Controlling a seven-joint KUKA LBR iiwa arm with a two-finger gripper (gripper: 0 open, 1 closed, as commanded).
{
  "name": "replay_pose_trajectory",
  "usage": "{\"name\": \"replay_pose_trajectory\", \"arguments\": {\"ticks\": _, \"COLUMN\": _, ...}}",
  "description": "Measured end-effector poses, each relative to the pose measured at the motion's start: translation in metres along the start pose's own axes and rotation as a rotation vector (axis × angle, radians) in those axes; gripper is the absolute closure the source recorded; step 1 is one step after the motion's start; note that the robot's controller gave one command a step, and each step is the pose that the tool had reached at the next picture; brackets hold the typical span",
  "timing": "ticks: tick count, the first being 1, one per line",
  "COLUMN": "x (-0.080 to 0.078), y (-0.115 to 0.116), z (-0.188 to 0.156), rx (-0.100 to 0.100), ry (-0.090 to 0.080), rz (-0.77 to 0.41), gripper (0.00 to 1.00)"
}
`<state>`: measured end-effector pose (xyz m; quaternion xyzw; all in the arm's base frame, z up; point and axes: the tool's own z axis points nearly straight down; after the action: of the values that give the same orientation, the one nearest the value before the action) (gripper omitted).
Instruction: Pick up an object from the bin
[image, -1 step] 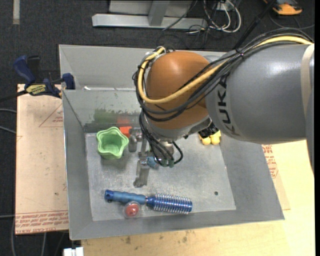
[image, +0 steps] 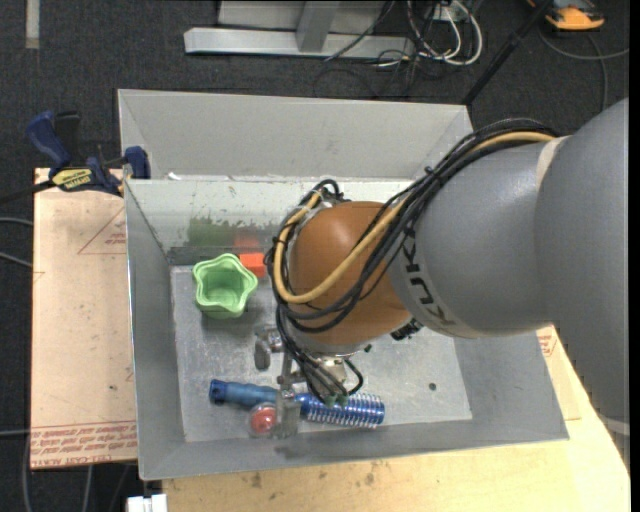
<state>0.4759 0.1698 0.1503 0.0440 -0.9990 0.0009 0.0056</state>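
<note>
My gripper (image: 288, 398) is low at the front of the bin (image: 440, 350), over the middle of a blue brush (image: 345, 410). The brush lies flat along the front wall, with its smooth dark handle pointing left and its ribbed, lighter head pointing right. I cannot tell whether the gripper is spread or pressed together. A small red ball (image: 263, 422) sits just beside the brush, at the front edge. A green flower-shaped cup (image: 224, 284) stands upright, well apart at the back left. The floor to the right of the brush is bare.
</note>
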Motion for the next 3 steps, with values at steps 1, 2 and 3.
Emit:
{"name": "replay_pose_trajectory", "arguments": {"ticks": 1, "x": -0.019, "y": -0.022, "z": 0.084, "rx": -0.001, "ry": -0.009, "rz": 0.019, "gripper": 0.00}}
{"name": "replay_pose_trajectory", "arguments": {"ticks": 2, "x": -0.023, "y": -0.010, "z": 0.080, "rx": -0.002, "ry": -0.016, "rz": -0.216, "gripper": 0.00}}
{"name": "replay_pose_trajectory", "arguments": {"ticks": 3, "x": -0.022, "y": -0.011, "z": 0.080, "rx": -0.002, "ry": -0.012, "rz": -0.215, "gripper": 1.00}}
